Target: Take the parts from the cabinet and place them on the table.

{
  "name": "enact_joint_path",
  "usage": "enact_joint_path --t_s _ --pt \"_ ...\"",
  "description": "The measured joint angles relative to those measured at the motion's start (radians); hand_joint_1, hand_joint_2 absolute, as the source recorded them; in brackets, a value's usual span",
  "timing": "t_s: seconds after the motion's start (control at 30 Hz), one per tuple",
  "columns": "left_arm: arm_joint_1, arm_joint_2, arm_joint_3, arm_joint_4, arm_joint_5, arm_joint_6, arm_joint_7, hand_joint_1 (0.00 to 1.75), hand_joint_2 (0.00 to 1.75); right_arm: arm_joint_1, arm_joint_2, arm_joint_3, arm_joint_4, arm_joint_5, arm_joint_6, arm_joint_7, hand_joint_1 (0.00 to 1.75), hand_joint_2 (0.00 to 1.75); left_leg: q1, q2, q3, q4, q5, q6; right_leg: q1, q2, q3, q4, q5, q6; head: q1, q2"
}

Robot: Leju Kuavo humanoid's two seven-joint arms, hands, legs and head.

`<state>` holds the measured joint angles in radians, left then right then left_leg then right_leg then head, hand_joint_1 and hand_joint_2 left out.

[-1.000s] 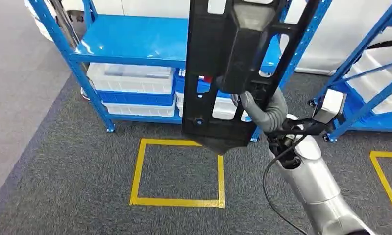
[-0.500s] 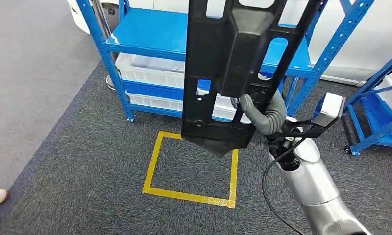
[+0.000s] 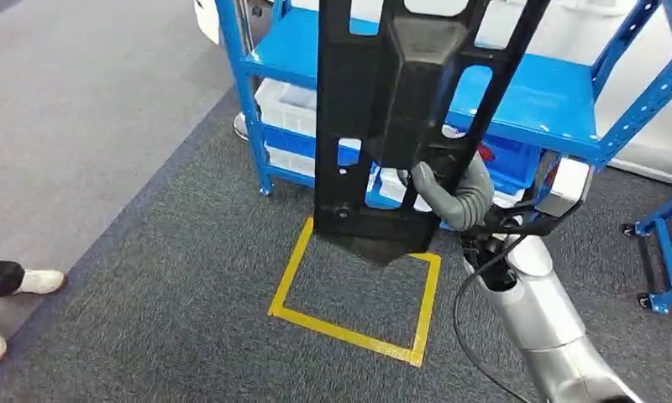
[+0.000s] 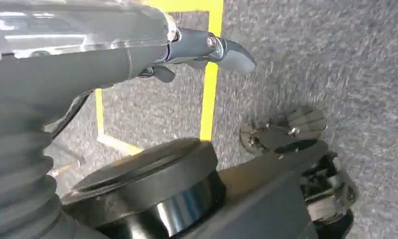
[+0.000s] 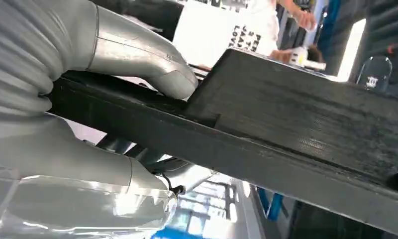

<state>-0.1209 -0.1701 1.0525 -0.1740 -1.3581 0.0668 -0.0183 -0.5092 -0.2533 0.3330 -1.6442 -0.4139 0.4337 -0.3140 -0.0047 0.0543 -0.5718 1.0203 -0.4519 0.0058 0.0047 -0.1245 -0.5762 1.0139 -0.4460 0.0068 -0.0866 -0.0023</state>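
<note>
- Since the earlier head pictures the whole scene has slid: the camera has turned, so the blue rack now sits toward the upper right of the frame, the yellow floor square has drifted right and looks skewed, and a person's shoes have come in at the lower left edge. The black part and the right arm keep the same place in the frame.
- Grey carpet covers most of the floor, with a paler strip of floor running along the upper left.
- Blue rack stands at the top of the frame, from the centre to the right; white bins rest on its lower level under the blue shelf board.
- Black part, a long flat plastic panel with cut-outs and a raised middle section, is held upright in the centre of the head view, above the carpet and in front of the rack.
- Yellow floor square is taped on the carpet below the part's bottom edge.
- Right hand is clamped on the part's lower right edge; the right wrist view shows the thumb pressed on the panel's face.
- Left hand hangs over the carpet holding nothing; its fingers are spread open.
- Shoes are white.
</note>
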Motion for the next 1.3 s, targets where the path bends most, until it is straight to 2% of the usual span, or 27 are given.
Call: enact_joint_path --t_s 0.03,0.07,0.1,0.13,0.17,0.23,0.3,0.37,0.4,0.43,0.53,0.57,0.6,0.63,0.7,0.73,0.77,0.83,0.87,0.9,0.93,1.07,1.13,1.17,1.23,1.27,1.3 --pt "0.002 0.0 0.0 0.0 0.0 0.0 0.0 0.0 1.75 -0.001 0.003 0.002 0.0 0.0 0.001 0.0 1.75 1.75 -0.001 -0.013 -0.002 -0.005 0.005 0.009 0.0 -0.012 0.001 0.0 0.0 0.007 0.0 0.0" --pt "0.004 0.0 0.0 0.0 0.0 0.0 0.0 0.0 1.75 -0.002 0.003 0.002 0.0 0.0 0.002 0.0 1.75 1.75 0.006 -0.022 0.003 -0.014 0.014 0.019 -0.005 0.0 -0.003 0.008 -0.011 0.014 0.0 0.0" --pt "0.003 0.0 0.0 0.0 0.0 0.0 0.0 0.0 1.75 -0.002 0.005 0.002 0.0 0.001 0.002 0.0 1.75 1.75 0.005 -0.032 0.001 -0.016 0.018 0.024 -0.011 0.06 -0.014 0.039 -0.039 0.019 0.0 0.0" --pt "0.0 0.0 0.0 0.0 0.0 0.0 0.0 0.0 1.75 -0.003 0.007 0.001 0.0 0.001 0.002 0.0 1.75 1.75 0.005 -0.04 -0.004 -0.016 0.021 0.029 -0.012 0.095 -0.046 0.107 -0.08 0.02 0.0 0.0" --pt "-0.001 0.0 0.0 0.0 0.0 0.002 0.0 0.0 1.75 -0.002 0.007 0.0 0.001 0.001 0.002 0.0 1.75 1.75 0.004 -0.053 -0.007 -0.016 0.023 0.032 -0.012 0.111 -0.088 0.199 -0.122 0.022 0.0 0.0" --pt "0.001 0.0 0.0 0.0 0.001 0.002 0.0 0.0 1.75 0.002 0.007 0.0 0.003 0.002 0.002 0.0 1.75 1.75 0.002 -0.077 -0.013 -0.013 0.027 0.032 -0.012 0.118 -0.146 0.321 -0.157 0.022 0.0 0.0" --pt "0.005 0.0 0.0 0.0 0.004 0.002 -0.001 0.0 1.75 0.002 0.007 0.001 0.003 0.002 0.002 0.0 1.75 1.75 0.002 -0.104 -0.014 -0.009 0.027 0.03 -0.013 0.12 -0.119 0.261 -0.1 0.019 0.0 0.0" --pt "0.003 0.0 0.0 0.0 0.006 0.002 -0.003 0.0 1.75 -0.001 0.007 0.0 0.003 0.002 0.002 0.0 1.75 1.75 0.003 -0.128 -0.014 0.0 0.025 0.026 -0.018 0.152 -0.032 0.085 -0.007 0.015 0.0 0.0" --pt "0.003 0.0 0.0 0.0 0.006 0.002 -0.005 0.0 1.75 -0.002 0.007 0.0 0.003 0.003 0.003 0.0 1.75 1.75 0.003 -0.137 -0.019 0.002 0.025 0.021 -0.023 0.2 -0.01 0.039 -0.01 0.011 0.0 0.0" --pt "0.0 0.0 0.0 0.0 0.006 0.002 -0.006 0.0 1.75 -0.003 0.01 0.0 0.002 0.003 0.003 0.0 1.75 1.75 -0.001 -0.15 -0.028 0.01 0.026 0.014 -0.022 0.203 -0.004 0.014 -0.013 0.01 0.0 0.0" --pt "0.003 0.0 0.0 0.0 0.007 0.003 -0.007 0.0 1.75 -0.004 0.01 0.0 0.002 0.003 0.004 0.002 1.75 1.75 0.007 -0.179 -0.041 0.002 0.038 -0.006 -0.015 0.174 -0.012 0.017 -0.01 0.002 0.0 0.0" --pt "0.002 0.0 0.0 0.0 0.007 0.003 -0.007 0.0 1.75 -0.005 0.01 0.002 0.002 0.003 0.006 0.002 1.75 1.75 0.004 -0.173 -0.047 0.007 0.033 -0.01 -0.026 0.158 -0.008 0.005 -0.004 -0.008 0.0 0.0" --pt "0.002 0.0 0.0 0.0 0.007 0.003 -0.007 0.0 1.75 -0.007 0.008 0.002 0.002 0.004 0.006 0.004 1.75 1.75 -0.001 -0.117 -0.055 0.033 0.012 -0.014 -0.023 0.147 -0.004 -0.001 -0.002 -0.014 0.0 0.0" --pt "0.002 0.0 0.0 0.0 0.007 0.003 -0.006 0.0 1.75 -0.01 0.005 0.003 0.002 0.004 0.006 0.004 1.75 1.75 0.0 -0.088 -0.078 0.084 -0.022 -0.017 -0.021 0.136 -0.004 -0.001 -0.001 -0.02 0.0 0.0" --pt "0.0 0.001 0.001 0.0 0.008 0.003 -0.009 0.0 1.75 -0.01 0.001 0.003 0.002 0.004 0.005 0.006 1.75 1.75 0.004 -0.073 -0.148 0.251 -0.101 -0.023 -0.016 0.108 -0.004 -0.001 -0.002 -0.021 0.0 0.0" --pt "-0.003 0.002 0.001 0.0 0.008 0.002 -0.01 0.0 1.75 -0.01 0.001 0.004 0.002 0.004 0.006 0.007 1.75 1.75 0.004 -0.073 -0.169 0.307 -0.117 -0.025 -0.016 0.093 -0.005 0.0 -0.002 -0.022 0.0 0.0" --pt "-0.005 0.002 0.001 0.0 0.008 0.002 -0.01 0.0 1.75 -0.01 0.001 0.006 0.002 0.004 0.006 0.008 1.75 1.75 0.005 -0.072 -0.166 0.313 -0.109 -0.026 -0.016 0.081 -0.005 0.0 -0.003 -0.021 0.0 0.0" --pt "-0.002 0.002 0.001 0.0 0.008 0.003 -0.009 0.0 1.75 -0.01 0.001 0.007 0.002 0.004 0.006 0.008 1.75 1.75 0.007 -0.062 -0.098 0.195 -0.041 -0.026 -0.016 0.058 -0.003 0.001 -0.004 -0.019 0.0 0.0" --pt "-0.001 0.002 0.001 0.0 0.008 0.003 -0.007 0.0 1.75 -0.011 0.001 0.008 0.002 0.004 0.006 0.008 1.75 1.75 0.007 -0.039 -0.045 0.096 0.001 -0.023 -0.016 0.049 -0.001 0.003 -0.006 -0.017 0.0 0.0" --pt "0.001 0.002 0.001 0.0 0.008 0.003 -0.007 0.0 1.75 -0.012 0.001 0.007 0.002 0.004 0.006 0.008 1.75 1.75 0.005 0.01 -0.012 0.022 0.012 -0.019 -0.013 0.041 -0.001 0.004 -0.008 -0.013 0.0 0.0" --pt "0.0 0.002 0.001 0.0 0.008 0.003 -0.008 0.0 1.75 -0.013 0.001 0.007 0.002 0.004 0.005 0.008 1.75 1.75 -0.011 0.025 -0.003 0.0 0.003 -0.012 -0.005 0.032 -0.005 0.01 -0.009 -0.008 0.0 0.0" --pt "0.006 0.002 0.001 0.0 0.001 0.003 -0.015 0.0 1.75 -0.013 0.002 0.007 -0.003 0.005 0.005 0.014 1.75 1.75 -0.008 -0.02 -0.011 -0.007 0.015 0.021 -0.004 -0.01 -0.003 0.007 -0.01 0.011 0.0 0.0" --pt "0.005 0.001 0.0 0.0 -0.004 0.003 -0.016 0.0 1.75 -0.013 0.002 0.005 -0.011 0.005 0.005 0.015 1.75 1.75 -0.001 -0.036 -0.011 -0.013 0.023 0.033 -0.013 0.082 -0.027 0.069 -0.058 0.019 0.0 0.0" --pt "0.002 0.001 0.0 0.0 -0.005 0.004 -0.016 0.0 1.75 -0.012 0.003 0.004 -0.012 0.005 0.005 0.014 1.75 1.75 0.0 -0.047 -0.013 -0.013 0.025 0.036 -0.015 0.107 -0.062 0.144 -0.098 0.021 0.0 0.0" --pt "0.0 0.001 0.0 0.0 -0.006 0.003 -0.016 0.0 1.75 -0.004 0.003 0.003 -0.012 0.005 0.003 0.015 1.75 1.75 -0.002 -0.07 -0.015 -0.012 0.026 0.038 -0.015 0.119 -0.137 0.297 -0.156 0.024 0.0 0.0" --pt "0.002 0.001 0.0 0.0 -0.006 0.003 -0.016 0.0 1.75 0.001 0.003 0.003 -0.012 0.005 0.001 0.015 1.75 1.75 -0.002 -0.084 -0.017 -0.01 0.027 0.038 -0.016 0.119 -0.153 0.325 -0.152 0.024 0.0 0.0" --pt "0.003 0.001 0.0 0.0 -0.006 0.004 -0.015 0.0 1.75 0.003 0.003 0.003 -0.012 0.005 0.001 0.016 1.75 1.75 -0.002 -0.097 -0.017 -0.007 0.027 0.037 -0.016 0.12 -0.141 0.296 -0.122 0.024 0.0 0.0"
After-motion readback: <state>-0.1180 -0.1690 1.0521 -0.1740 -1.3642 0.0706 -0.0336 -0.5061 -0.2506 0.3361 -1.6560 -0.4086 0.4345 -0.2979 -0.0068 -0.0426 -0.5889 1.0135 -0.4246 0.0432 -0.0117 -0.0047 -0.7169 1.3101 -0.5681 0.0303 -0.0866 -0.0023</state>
